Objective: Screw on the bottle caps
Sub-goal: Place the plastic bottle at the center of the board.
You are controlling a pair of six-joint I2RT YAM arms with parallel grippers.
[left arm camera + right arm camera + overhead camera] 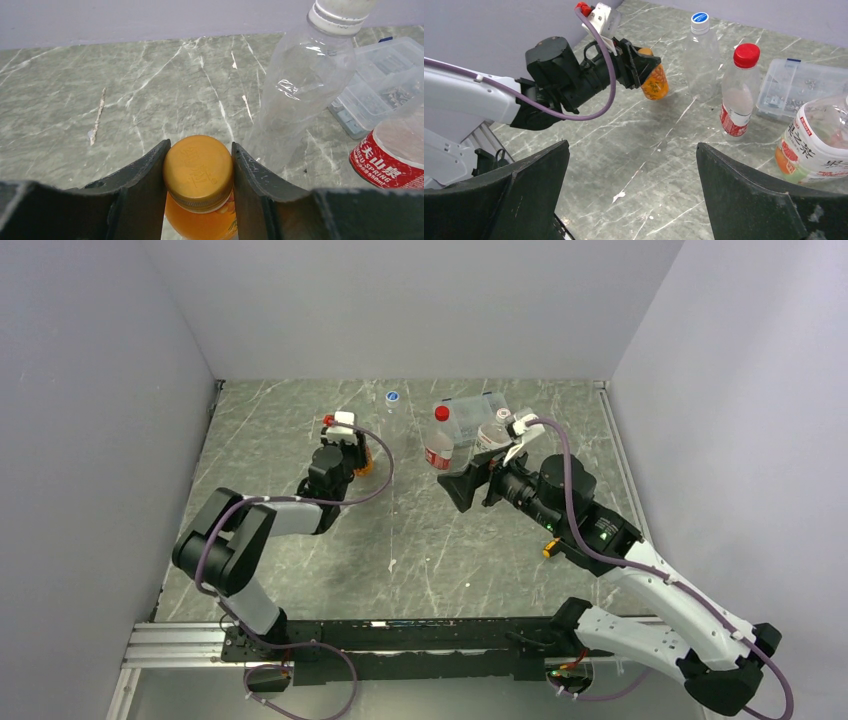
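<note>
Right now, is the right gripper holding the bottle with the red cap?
No, the right gripper is wide open and empty, and the red-capped bottle stands free beyond it.

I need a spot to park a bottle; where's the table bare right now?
Widest bare table is the middle, from the open right gripper back to the near edge. Also bare: far left, beyond the left gripper clamping the orange bottle. Crowded: far right, around the red-capped bottle, white-labelled bottle and compartment box.
</note>
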